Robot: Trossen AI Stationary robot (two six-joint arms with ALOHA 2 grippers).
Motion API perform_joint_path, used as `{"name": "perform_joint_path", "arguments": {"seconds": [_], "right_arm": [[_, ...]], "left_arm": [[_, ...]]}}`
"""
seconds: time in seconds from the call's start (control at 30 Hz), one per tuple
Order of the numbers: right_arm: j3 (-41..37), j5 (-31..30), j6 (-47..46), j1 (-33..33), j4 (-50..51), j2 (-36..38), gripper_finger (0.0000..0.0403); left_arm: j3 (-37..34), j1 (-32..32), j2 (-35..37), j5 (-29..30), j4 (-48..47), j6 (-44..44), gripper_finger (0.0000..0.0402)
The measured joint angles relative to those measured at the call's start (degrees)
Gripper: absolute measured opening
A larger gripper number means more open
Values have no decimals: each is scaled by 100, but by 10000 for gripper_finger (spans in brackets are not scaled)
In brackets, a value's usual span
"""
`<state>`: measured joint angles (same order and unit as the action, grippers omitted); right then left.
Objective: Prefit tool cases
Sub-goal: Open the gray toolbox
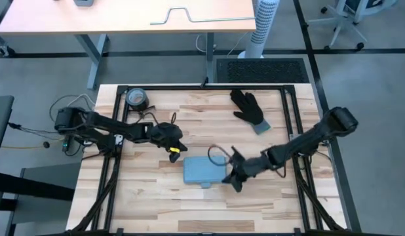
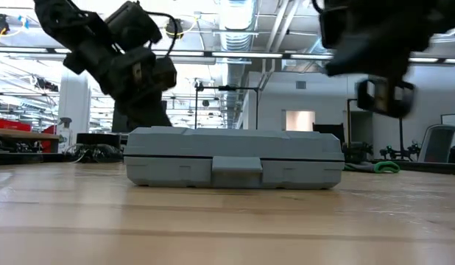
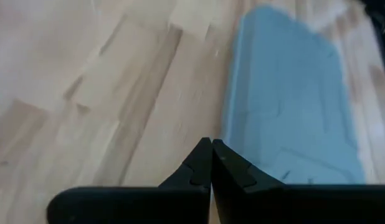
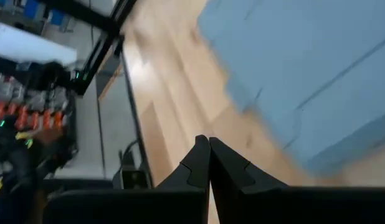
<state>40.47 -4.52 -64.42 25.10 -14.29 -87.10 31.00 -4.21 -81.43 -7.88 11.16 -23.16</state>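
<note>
**Q:** Dark metal arms, two of them. What are their tools doing?

**A:** Both are pressed fully together and hold nothing. The left tool (image 1: 174,148) hovers just beside the far left corner of the tool case (image 1: 204,171). In its wrist view the fingers (image 3: 199,171) meet in a seam, with the case lid just past them. The right tool (image 1: 234,172) sits at the case's right edge; whether it touches the case is unclear. Its fingers (image 4: 199,163) are likewise together.

**Q:** Where is the case?

**A:** Light blue and flat, it lies shut on the wooden tabletop (image 1: 156,196), near the middle, its small handle tab facing the near edge. The low view shows it resting level, lid seated all round.

**Q:** Anything else around?

**A:** A black glove (image 1: 248,108) lies well apart toward the far right, and a roll of tape (image 1: 136,99) sits at the far left corner.

**Q:** What could go wrong?

**A:** I judge that with pinched tools, any push at an edge could slide or spin the light case across the smooth wood rather than open it. Uneven pressure from the two sides would cause that.
</note>
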Motion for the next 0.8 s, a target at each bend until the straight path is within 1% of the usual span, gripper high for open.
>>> {"name": "perform_joint_path", "arguments": {"seconds": [0.17,0.27,0.4,0.53,0.63,0.8], "right_arm": [[-7,-157,-687,383,-212,-698,16],[-7,-260,-984,469,-525,-1114,16],[-8,-425,-1183,427,-984,-1615,16],[15,-816,-1253,260,-1297,-1801,16],[0,-1033,-1176,92,-1213,-1779,16],[-26,-980,-754,-266,-1032,-1699,16]], "left_arm": [[2,0,-383,-330,-3,0,0],[2,3,-581,-714,-1,-2,0],[2,83,-831,-1287,37,-154,0],[2,272,-1077,-1727,295,-398,0],[-2,473,-1238,-1826,625,-536,0],[54,692,-1325,-1825,738,-620,0]]}}
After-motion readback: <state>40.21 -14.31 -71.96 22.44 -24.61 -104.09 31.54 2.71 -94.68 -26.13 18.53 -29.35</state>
